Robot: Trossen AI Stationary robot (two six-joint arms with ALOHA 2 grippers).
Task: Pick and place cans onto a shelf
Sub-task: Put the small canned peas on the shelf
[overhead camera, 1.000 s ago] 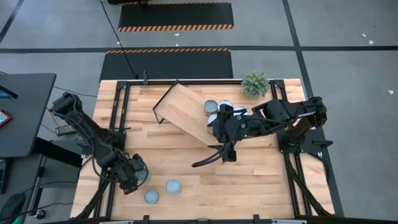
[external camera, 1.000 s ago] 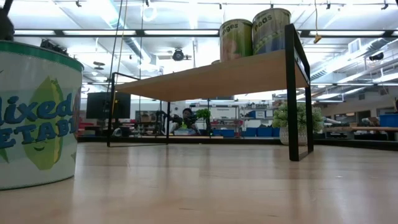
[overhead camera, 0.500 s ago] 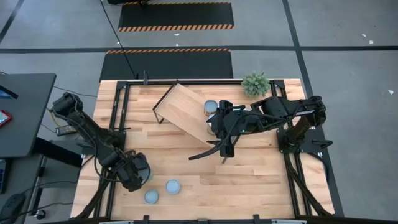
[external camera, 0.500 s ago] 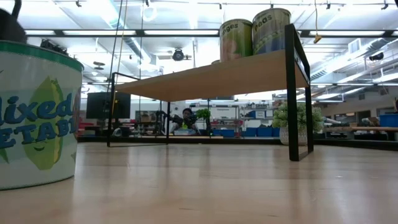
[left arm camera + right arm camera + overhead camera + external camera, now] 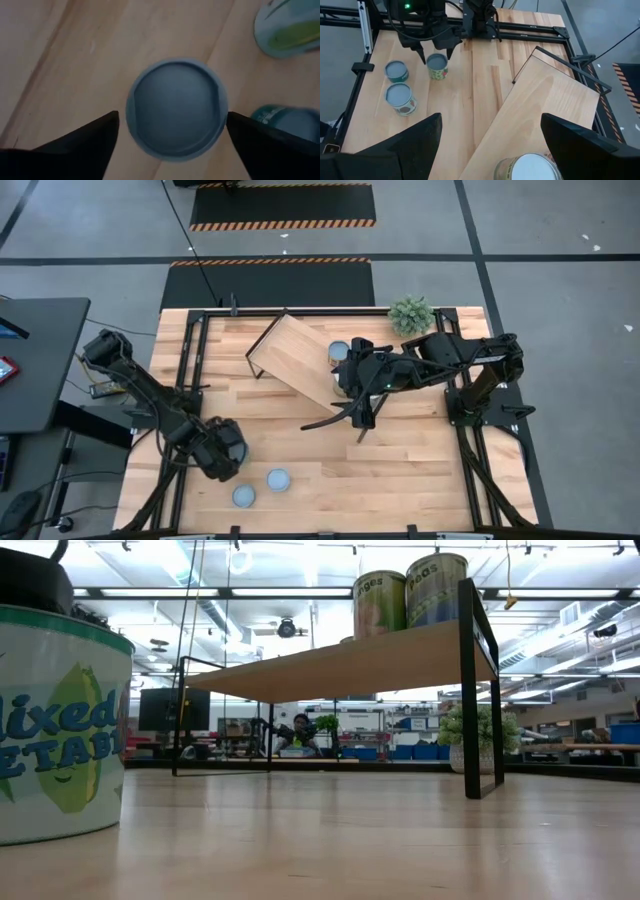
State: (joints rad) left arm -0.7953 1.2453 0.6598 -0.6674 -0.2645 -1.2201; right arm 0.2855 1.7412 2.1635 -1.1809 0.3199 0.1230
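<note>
**Pick phase: left gripper centred over a floor-level can, jaws not yet closed**

Your left gripper [image 5: 222, 452] stands at the near-left part of the tabletop [image 5: 420, 460], directly above a can with a pale blue-grey top [image 5: 174, 109]. In the left wrist view the two dark fingers [image 5: 85, 142] sit on either side of that can with a visible gap on each side, so the jaws are spread and nothing is grasped. Treat this as the approach step of a pick.

Two more blue-grey-topped cans [image 5: 278, 479] stand on the tabletop just beside the target; the right wrist view shows all three grouped close together. Check that the fingers do not clip a neighbour as you descend.

Your right gripper [image 5: 362, 418] waits over the middle of the table, just off the near edge of the shelf [image 5: 295, 360]. Its fingers [image 5: 395, 150] are spread apart and hold nothing.

The shelf lies at an angle across the far centre of the table. At least two cans [image 5: 408, 595] already stand on its board at the right end, as the low view shows.

Next move, as judged from this position:
1. Lower the left gripper until the fingers bracket the can's side wall.
2. Close on the can evenly; the smooth metal side may slip under an off-centre grip.
3. Lift clear of the neighbouring cans before travelling to the shelf.
</note>
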